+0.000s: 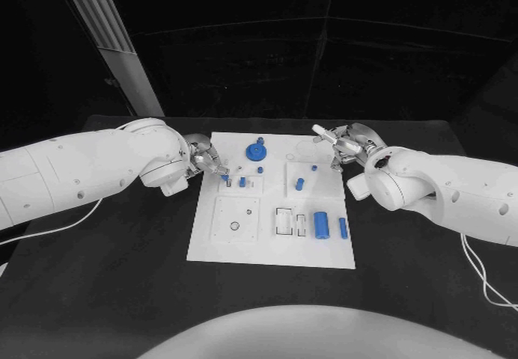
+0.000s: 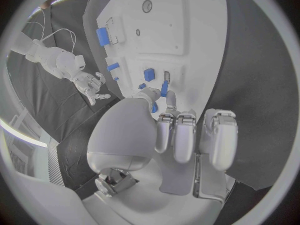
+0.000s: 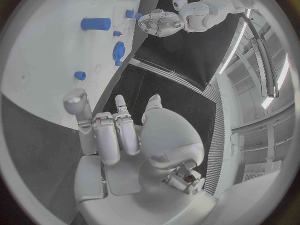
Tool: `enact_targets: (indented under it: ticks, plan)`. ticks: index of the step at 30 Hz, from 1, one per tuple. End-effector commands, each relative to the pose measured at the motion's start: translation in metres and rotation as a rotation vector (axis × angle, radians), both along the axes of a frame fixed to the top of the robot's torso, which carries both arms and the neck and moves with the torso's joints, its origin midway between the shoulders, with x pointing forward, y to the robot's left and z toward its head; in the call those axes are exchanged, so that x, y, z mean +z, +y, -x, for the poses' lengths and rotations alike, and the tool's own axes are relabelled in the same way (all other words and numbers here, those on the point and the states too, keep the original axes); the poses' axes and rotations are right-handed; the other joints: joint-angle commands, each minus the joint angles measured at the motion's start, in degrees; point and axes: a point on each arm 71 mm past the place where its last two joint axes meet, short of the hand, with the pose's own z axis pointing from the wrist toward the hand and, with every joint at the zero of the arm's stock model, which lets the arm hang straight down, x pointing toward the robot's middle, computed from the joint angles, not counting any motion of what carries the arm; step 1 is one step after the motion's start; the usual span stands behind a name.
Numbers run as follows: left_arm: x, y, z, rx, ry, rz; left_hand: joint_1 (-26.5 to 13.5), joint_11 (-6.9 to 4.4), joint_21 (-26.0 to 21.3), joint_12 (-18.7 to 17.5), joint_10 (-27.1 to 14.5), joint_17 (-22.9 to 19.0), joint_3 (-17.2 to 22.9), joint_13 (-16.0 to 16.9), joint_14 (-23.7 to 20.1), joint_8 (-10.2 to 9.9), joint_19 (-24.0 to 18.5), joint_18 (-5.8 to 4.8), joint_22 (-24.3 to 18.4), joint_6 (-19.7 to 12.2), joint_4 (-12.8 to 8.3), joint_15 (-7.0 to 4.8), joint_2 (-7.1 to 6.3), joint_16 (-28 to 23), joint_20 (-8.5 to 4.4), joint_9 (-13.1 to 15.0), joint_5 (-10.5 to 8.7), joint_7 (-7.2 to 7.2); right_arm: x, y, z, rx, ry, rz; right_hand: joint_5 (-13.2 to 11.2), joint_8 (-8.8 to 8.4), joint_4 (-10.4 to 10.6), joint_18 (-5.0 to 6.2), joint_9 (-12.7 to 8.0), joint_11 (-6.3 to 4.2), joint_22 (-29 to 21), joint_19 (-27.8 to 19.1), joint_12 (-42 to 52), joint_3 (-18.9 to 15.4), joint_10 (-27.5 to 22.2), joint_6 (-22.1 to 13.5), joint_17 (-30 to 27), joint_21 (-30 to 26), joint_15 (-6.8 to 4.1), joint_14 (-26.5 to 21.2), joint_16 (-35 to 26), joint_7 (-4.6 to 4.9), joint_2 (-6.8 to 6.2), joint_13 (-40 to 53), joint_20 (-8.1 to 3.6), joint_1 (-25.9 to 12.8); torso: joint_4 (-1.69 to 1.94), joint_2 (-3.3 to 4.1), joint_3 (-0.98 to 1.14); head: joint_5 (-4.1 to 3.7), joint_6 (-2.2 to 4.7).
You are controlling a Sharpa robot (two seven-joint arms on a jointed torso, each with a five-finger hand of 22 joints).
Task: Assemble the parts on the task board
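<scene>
The white task board (image 1: pixel 270 239) lies in the middle of the table. My left hand (image 1: pixel 205 163) hovers at the board's left edge near its far end. It pinches a small blue peg (image 1: pixel 226 178) between thumb and a finger, and the peg (image 2: pixel 154 106) also shows at the fingertips in the left wrist view. My right hand (image 1: pixel 343 142) is above the board's far right corner, holding nothing, its fingers apart. A blue gear (image 1: pixel 256 152) stands at the far middle. A large blue cylinder (image 1: pixel 320 224) and a thinner one (image 1: pixel 343 227) lie at the near right.
Several small blue pieces (image 1: pixel 260 170) sit in the board's middle recesses, another (image 1: pixel 299 182) to their right. A white cable (image 1: pixel 65 221) trails on the black table at the left. A pale post (image 1: pixel 124 60) rises behind the table at the far left.
</scene>
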Motion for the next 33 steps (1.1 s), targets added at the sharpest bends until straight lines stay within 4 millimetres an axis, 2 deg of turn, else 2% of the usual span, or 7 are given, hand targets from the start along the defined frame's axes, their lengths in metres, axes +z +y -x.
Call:
enact_targets:
  ticks: [1,33]
  plan:
    - [-0.0008,-0.0014,0.0011,-0.011,0.018,-0.008,0.0,-0.1,0.2,0.1,6.0,15.1,0.1,15.1,6.1,0.2,6.0,-0.38,15.1,0.0,0.4,-0.35,0.75,0.2,-0.48,0.1,0.08,-0.23,0.0018,-0.0002,-0.0005,-0.001,-0.014,-0.001,0.2,0.36,-0.2,0.43,-0.1,-0.37,4.4,0.2,0.1,-0.3,6.0,0.1,15.1,-0.3,-0.25,6.1,0.1,1.15,0.18,14.9,-0.31,0.2,-0.02,0.0,0.0,0.01,-0.13]
    - [-0.0051,-0.0071,0.0014,-0.037,0.051,-0.025,-0.1,-0.03,0.2,0.1,6.0,15.1,0.1,15.1,6.1,0.3,6.0,-0.38,15.1,-0.2,0.8,-0.31,0.97,0.2,-0.46,0.1,-0.26,-0.16,0.002,0.001,-0.0002,0.002,-0.015,-0.003,0.3,0.44,-0.1,0.45,-0.1,-0.38,4.3,0.1,0.1,-0.4,6.0,0.1,15.1,-0.5,-0.25,6.1,0.1,1.14,0.19,14.9,-0.32,0.3,0.02,-0.03,-0.01,-0.04,-0.19]
